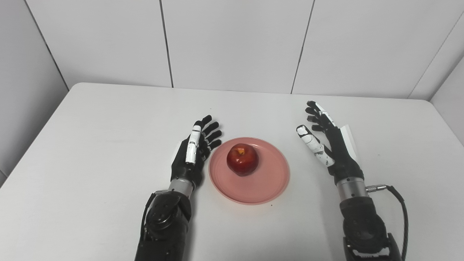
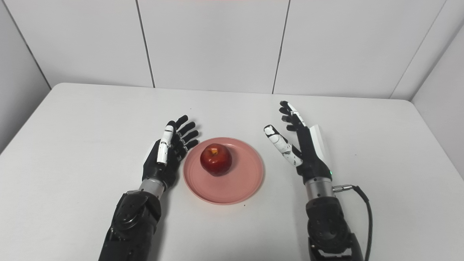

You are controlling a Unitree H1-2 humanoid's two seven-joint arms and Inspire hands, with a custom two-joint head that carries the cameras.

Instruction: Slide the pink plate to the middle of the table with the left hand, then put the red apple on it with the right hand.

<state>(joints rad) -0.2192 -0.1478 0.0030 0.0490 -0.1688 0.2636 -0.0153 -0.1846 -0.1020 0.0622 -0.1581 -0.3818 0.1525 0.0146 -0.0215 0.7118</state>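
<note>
A pink plate [image 1: 268,181] lies near the middle of the white table. A red apple [image 1: 242,159] stands upright on the plate, near its middle, stem up. My left hand [image 1: 194,152] rests just left of the plate, open, fingers stretched toward the far edge, close beside the rim. My right hand [image 1: 328,143] is raised to the right of the plate, open, palm turned toward the apple and holding nothing, a clear gap between it and the plate.
The white table [image 1: 90,145] runs to the white panelled wall behind. A black cable [image 1: 397,203] loops off my right wrist toward the front right.
</note>
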